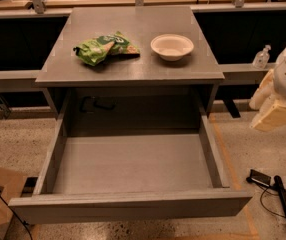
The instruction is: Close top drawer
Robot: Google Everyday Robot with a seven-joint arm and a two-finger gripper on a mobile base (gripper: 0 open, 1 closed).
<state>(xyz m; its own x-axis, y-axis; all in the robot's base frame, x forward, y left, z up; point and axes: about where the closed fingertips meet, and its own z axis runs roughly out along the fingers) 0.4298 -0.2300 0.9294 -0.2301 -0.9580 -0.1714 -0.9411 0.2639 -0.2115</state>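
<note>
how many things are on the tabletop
2: green snack bag left of centre, white bowl to its right; none seem hidden. The gripper hangs right of the table.

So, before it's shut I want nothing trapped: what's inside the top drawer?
The top drawer stands open; its visible floor is bare. The strip behind its front panel is hidden. The claw is in view at right, beside the drawer.

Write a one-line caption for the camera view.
Wide grey wooden top drawer stands pulled far out; the robot's hand hangs at right, apart from it.
</note>
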